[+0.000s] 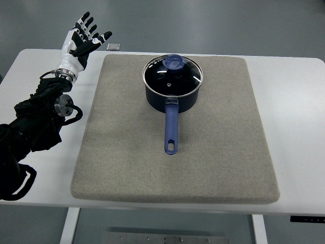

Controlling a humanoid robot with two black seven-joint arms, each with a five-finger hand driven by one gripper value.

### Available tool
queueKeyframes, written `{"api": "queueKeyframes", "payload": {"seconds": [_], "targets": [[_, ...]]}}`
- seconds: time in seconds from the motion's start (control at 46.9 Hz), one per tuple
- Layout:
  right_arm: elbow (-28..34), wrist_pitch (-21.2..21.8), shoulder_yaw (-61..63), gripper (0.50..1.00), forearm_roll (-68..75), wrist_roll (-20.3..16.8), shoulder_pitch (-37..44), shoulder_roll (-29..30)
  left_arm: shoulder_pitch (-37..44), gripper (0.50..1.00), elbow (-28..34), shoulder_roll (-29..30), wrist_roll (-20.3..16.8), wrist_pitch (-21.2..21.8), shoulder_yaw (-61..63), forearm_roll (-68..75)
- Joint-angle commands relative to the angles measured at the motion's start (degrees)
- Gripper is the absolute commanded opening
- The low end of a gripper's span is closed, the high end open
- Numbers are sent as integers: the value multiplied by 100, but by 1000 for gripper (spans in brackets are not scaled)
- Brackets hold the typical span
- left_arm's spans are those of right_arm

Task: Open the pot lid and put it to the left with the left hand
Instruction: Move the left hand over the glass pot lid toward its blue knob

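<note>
My left robot hand (81,39) hovers over the table's (45,66) far left corner, fingers spread, holding nothing; the pot (171,96) sits on the grey mat (218,142), its glass lid (172,75) on, handle toward me

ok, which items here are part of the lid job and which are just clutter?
Job items:
- lid, glass, blue knob, still on the pot
- pot, blue, handle toward the robot
- left hand, open, raised at the table's far left corner
- mat, grey, free space left of the pot

Lying about:
- small grey block at the far table edge
</note>
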Motion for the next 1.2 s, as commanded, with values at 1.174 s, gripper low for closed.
{"api": "queueKeyframes", "payload": {"seconds": [1.174], "targets": [[-3,3,0,917,1,-2,7,0,-892,990,-684,430,0,24,88,3804]]}}
